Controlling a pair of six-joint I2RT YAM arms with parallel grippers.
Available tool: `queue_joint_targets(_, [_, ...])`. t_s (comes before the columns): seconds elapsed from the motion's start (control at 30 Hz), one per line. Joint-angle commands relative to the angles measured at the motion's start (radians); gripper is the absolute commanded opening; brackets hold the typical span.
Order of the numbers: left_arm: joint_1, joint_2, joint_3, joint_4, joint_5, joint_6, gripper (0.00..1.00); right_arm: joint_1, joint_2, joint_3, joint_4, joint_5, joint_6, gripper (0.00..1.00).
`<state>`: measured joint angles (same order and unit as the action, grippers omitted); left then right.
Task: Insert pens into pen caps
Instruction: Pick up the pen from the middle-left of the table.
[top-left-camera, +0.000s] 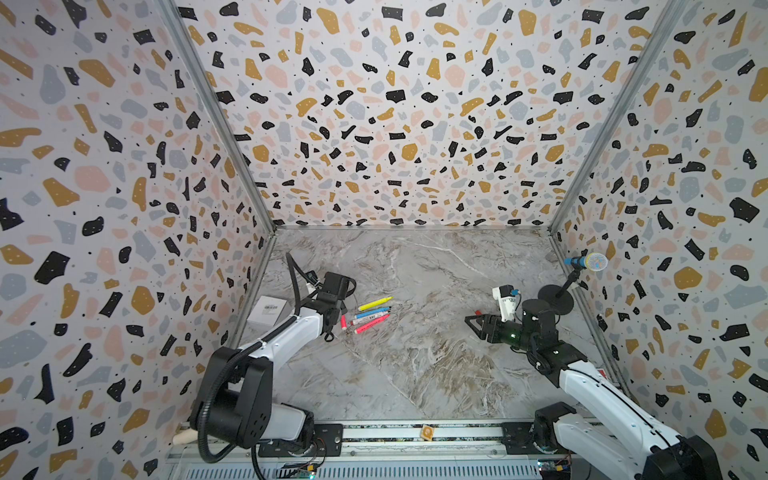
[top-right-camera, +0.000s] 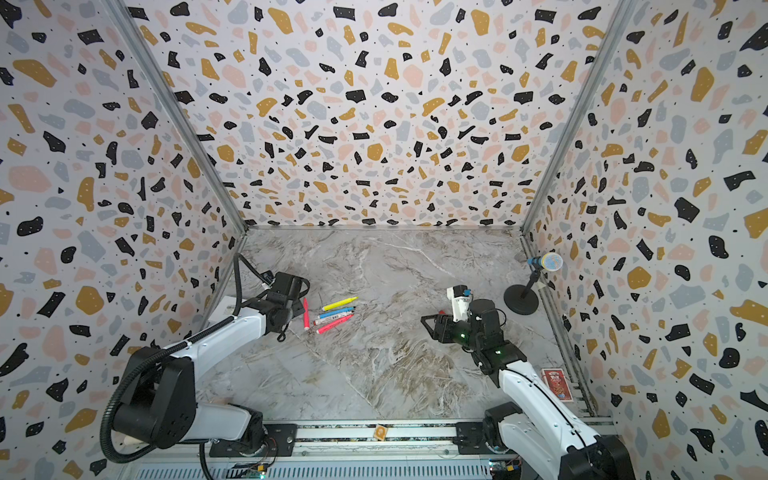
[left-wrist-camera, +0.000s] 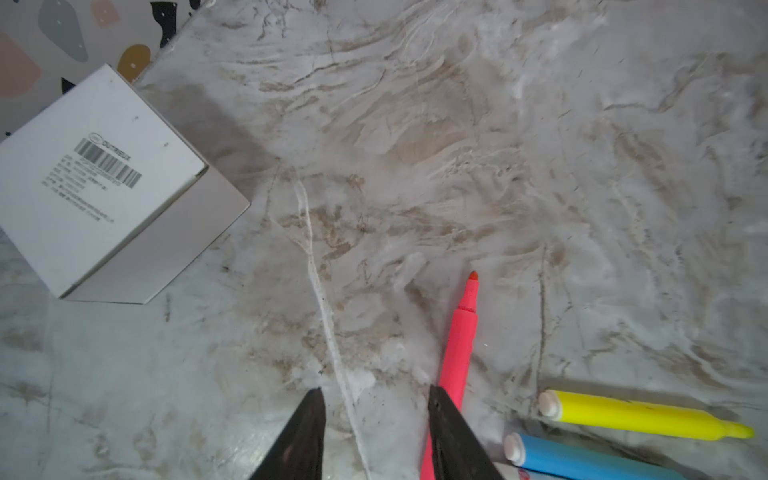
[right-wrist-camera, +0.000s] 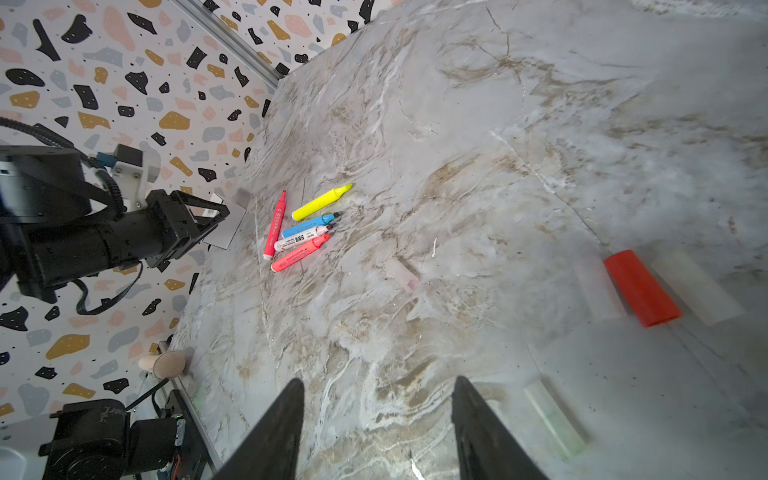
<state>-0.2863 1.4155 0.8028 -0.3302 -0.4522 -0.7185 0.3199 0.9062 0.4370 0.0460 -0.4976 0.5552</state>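
Five pens lie left of the table's middle. A yellow pen (top-left-camera: 375, 303), a light blue pen (top-left-camera: 372, 312), a white printed pen (top-left-camera: 368, 319) and a pink pen (top-left-camera: 372, 323) form a fan. A second pink pen (top-right-camera: 306, 313) lies apart, uncapped, right beside my left gripper (left-wrist-camera: 376, 395). That gripper is open over bare table, and one finger overlaps this pink pen (left-wrist-camera: 459, 345). My right gripper (right-wrist-camera: 378, 384) stands open and empty at the right. A red pen cap (right-wrist-camera: 641, 288) lies ahead of it, with translucent pen caps (right-wrist-camera: 402, 274) nearby.
A white box with a barcode (top-left-camera: 268, 309) sits by the left wall behind my left arm. A toy microphone on a black stand (top-left-camera: 588, 262) is at the right wall. A red card (top-right-camera: 557, 382) lies near the right arm's base.
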Motion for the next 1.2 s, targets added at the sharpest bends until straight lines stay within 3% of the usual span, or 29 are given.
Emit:
queue_joint_targets(0.0, [0.014, 0.040, -0.005, 0.048, 0.036, 0.036, 0.40, -0.002, 0.003, 0.002, 0.024, -0.018, -0.015, 0.57])
queue_joint_targets(0.57, [0.020, 0.170, -0.008, 0.137, 0.170, 0.060, 0.39, -0.002, 0.023, -0.015, 0.054, -0.032, -0.011, 0.57])
queue_joint_targets(1.17, [0.021, 0.222, -0.004, 0.152, 0.194, 0.070, 0.38, -0.002, 0.026, -0.013, 0.068, -0.030, -0.007, 0.56])
